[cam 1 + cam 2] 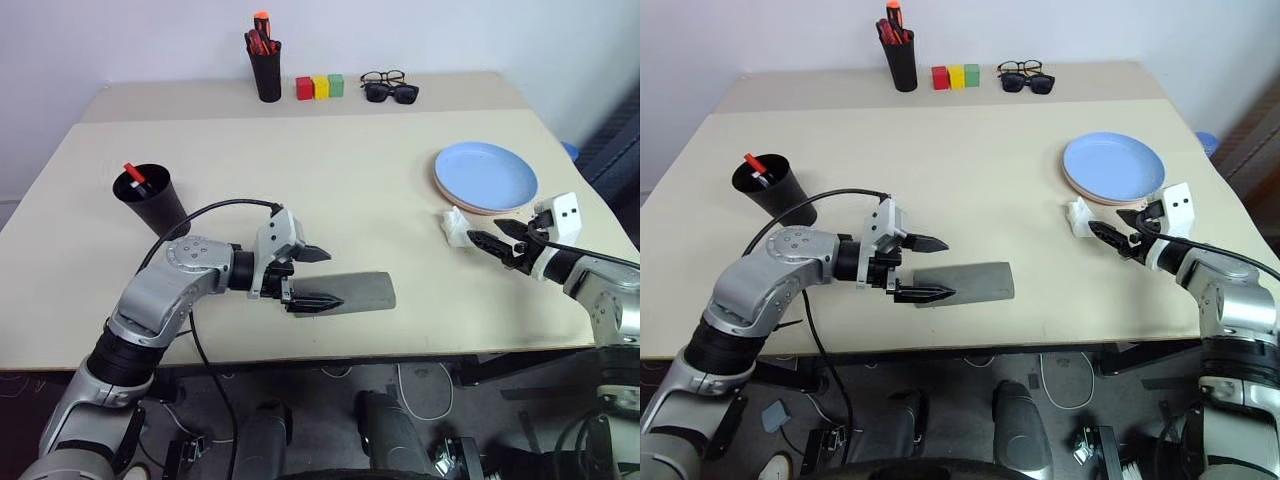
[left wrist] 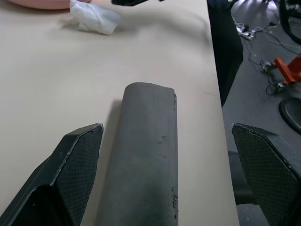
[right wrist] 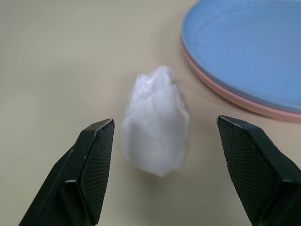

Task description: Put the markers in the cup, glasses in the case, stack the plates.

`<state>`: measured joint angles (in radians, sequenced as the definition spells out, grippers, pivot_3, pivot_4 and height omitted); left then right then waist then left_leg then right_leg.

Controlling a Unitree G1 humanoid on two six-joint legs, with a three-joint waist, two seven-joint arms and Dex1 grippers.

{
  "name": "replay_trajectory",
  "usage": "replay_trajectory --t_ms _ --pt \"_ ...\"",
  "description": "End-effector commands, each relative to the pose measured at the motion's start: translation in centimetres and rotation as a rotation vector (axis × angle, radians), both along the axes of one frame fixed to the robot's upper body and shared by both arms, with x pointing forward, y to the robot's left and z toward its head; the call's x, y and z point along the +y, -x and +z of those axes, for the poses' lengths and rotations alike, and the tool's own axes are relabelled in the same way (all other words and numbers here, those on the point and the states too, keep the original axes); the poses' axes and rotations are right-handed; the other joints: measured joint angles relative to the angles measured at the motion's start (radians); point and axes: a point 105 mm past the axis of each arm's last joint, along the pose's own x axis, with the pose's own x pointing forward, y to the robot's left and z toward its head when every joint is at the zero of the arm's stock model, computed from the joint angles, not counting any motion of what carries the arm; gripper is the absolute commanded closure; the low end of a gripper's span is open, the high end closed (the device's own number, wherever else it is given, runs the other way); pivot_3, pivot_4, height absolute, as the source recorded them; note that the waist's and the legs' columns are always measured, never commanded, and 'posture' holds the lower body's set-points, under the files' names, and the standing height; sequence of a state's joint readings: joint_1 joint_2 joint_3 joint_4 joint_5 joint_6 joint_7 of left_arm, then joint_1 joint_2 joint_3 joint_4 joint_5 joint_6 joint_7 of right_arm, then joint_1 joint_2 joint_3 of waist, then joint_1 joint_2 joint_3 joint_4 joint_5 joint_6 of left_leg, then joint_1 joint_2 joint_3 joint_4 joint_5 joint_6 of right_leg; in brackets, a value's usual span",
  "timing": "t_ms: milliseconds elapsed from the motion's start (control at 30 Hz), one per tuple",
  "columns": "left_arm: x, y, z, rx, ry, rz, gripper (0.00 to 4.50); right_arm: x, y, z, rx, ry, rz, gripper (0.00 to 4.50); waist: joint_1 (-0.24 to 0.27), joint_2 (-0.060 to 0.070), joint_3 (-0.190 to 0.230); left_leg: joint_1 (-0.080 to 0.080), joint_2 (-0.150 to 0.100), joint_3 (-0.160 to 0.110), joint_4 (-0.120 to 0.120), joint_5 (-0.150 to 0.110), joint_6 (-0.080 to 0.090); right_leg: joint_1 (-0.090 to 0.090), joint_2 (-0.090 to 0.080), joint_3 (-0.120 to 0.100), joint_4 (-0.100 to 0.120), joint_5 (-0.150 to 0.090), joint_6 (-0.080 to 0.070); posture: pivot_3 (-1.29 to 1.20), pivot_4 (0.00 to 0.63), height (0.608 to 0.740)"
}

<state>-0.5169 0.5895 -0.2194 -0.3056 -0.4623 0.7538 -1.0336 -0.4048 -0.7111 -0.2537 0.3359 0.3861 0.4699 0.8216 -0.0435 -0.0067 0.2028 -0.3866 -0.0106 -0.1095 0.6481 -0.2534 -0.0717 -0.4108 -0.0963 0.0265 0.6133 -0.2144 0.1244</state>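
Beige tabletop (image 1: 330, 170) fills the head views. On it, near the front edge, lies the grey felt case (image 1: 350, 292), closed and lengthwise toward the robot's right. The left tool (image 1: 322, 277) sits at the case's left end, its two black fingers spread, one above and behind the case and one over its front edge, not clamped on it. At the left stands the black cup (image 1: 150, 203) with a red-capped marker (image 1: 133, 175) sticking out of it. At the right the light blue plate (image 1: 487, 175) rests stacked on the pink plate (image 1: 466, 205), whose rim shows beneath. Just in front of the plates lies a crumpled white tissue (image 1: 455, 226), and the right tool (image 1: 492, 238) points at it from the right, fingers apart, holding nothing. Along the back stand a black pen pot (image 1: 267, 72) with red and orange pens, three coloured blocks (image 1: 319, 87), and dark sunglasses (image 1: 391, 93) with black-rimmed spectacles (image 1: 383, 76) just behind them.

From the left wrist, the case (image 2: 146, 155) runs between the two wide-set fingers (image 2: 77, 165), nearer to one than to the other, with the tissue (image 2: 94, 18) far beyond.

From the right wrist, the tissue (image 3: 155, 127) lies on the tabletop between the separated fingers (image 3: 96, 165), beside the blue plate (image 3: 244, 42) stacked on the pink one (image 3: 235, 96).
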Motion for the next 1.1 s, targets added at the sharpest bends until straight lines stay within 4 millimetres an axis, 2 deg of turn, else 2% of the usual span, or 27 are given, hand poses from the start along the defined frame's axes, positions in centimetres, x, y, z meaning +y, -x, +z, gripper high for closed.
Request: replay_trajectory --t_ms 33,133,233,400,633,800,967,1100 --pt "0.1 0.0 1.0 -0.046 0.011 -0.009 0.0 0.9 -0.7 0.0 -0.011 -0.014 0.038 0.99 0.0 0.0 0.0 0.0 0.0 0.0 0.0 0.0 0.0 0.0 0.0 0.0 0.0 0.0 0.0 0.0 0.15 0.74" --pt "0.3 0.1 1.0 -0.049 0.002 0.002 0.0 1.3 -1.4 -1.0 0.016 -0.009 0.044 0.99 0.0 0.0 0.0 0.0 0.0 0.0 0.0 0.0 0.0 0.0 0.0 0.0 0.0 0.0 0.0 0.0 0.15 0.74" --pt "0.5 0.2 1.1 -0.049 -0.005 0.01 0.0 0.9 -2.1 -1.9 0.034 0.034 0.025 1.74 -0.001 0.0 0.0 0.0 0.0 0.0 0.0 0.0 0.0 0.0 0.0 0.0 0.0 0.0 0.0 0.0 0.15 0.74" --pt "0.6 0.4 1.3 -0.047 -0.002 0.024 0.0 0.6 -2.7 -1.4 0.002 0.066 0.02 1.74 -0.001 0.0 0.0 0.0 0.0 0.0 0.0 0.0 0.0 0.0 0.0 0.0 0.0 0.0 0.001 0.0 0.15 0.74" --pt "0.8 0.6 1.0 -0.047 -0.001 0.044 0.0 0.1 -4.2 4.0 -0.223 0.047 -0.033 1.74 -0.002 0.0 0.0 0.0 0.0 0.0 0.0 0.0 0.0 0.0 0.0 0.0 0.0 0.0 0.001 0.0 0.15 0.74" --pt "0.6 0.3 1.1 -0.057 0.006 0.055 0.0 -1.3 -6.0 7.1 -0.328 0.084 -0.129 1.74 -0.002 0.0 0.0 0.0 0.0 0.0 0.0 0.0 0.0 0.0 0.0 0.0 0.0 0.0 0.0 0.0 0.15 0.74" --pt "0.9 0.2 1.2 -0.064 0.014 0.088 0.0 -0.8 -6.4 6.4 -0.297 0.108 -0.086 1.74 0.001 0.0 0.0 -0.001 0.0 -0.001 -0.002 0.0 0.0 0.0 0.0 0.0 -0.001 0.0 0.001 0.0 0.15 0.74" --pt "0.9 0.4 1.0 -0.055 0.016 0.092 0.0 -0.2 -5.9 5.1 -0.252 0.088 -0.038 1.74 -0.001 0.0 0.0 -0.001 0.0 0.0 -0.002 0.0 0.0 -0.001 0.0 0.0 -0.001 0.0 0.002 0.0 0.15 0.74"
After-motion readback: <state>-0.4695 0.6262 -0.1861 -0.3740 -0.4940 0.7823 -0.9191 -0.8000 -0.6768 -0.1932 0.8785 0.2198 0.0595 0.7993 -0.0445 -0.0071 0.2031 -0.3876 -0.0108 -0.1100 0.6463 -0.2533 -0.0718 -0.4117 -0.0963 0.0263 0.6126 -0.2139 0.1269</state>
